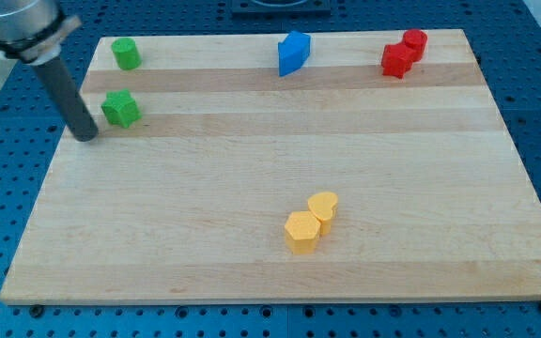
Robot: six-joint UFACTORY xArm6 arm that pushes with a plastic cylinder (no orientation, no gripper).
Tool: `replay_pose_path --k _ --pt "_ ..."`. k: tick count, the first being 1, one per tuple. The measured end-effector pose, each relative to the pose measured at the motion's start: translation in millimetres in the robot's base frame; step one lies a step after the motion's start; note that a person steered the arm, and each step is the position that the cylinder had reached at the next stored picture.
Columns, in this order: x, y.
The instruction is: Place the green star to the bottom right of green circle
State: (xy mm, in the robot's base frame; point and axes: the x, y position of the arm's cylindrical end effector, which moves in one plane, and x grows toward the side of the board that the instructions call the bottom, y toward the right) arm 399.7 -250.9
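Observation:
The green star (120,109) lies near the board's left edge, in the upper part of the view. The green circle (126,53) sits above it, close to the top left corner, a short gap apart. My tip (85,135) rests on the board just left of the green star and slightly below it, close to it; I cannot tell if it touches. The rod leans up to the view's top left.
A blue block (294,53) stands at the top middle. Two red blocks (403,53) touch each other at the top right. A yellow hexagon (301,232) and a yellow heart (323,206) touch at the lower middle. The wooden board (270,160) sits on a blue perforated table.

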Motion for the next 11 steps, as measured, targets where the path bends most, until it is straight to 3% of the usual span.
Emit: replay_pose_path --k 2,3,5,7,11 --pt "-98.5 15.5" --pt "-109.7 15.5" --pt "-43.2 32.1" --pt "-70.2 54.3" --pt "-80.9 15.4"
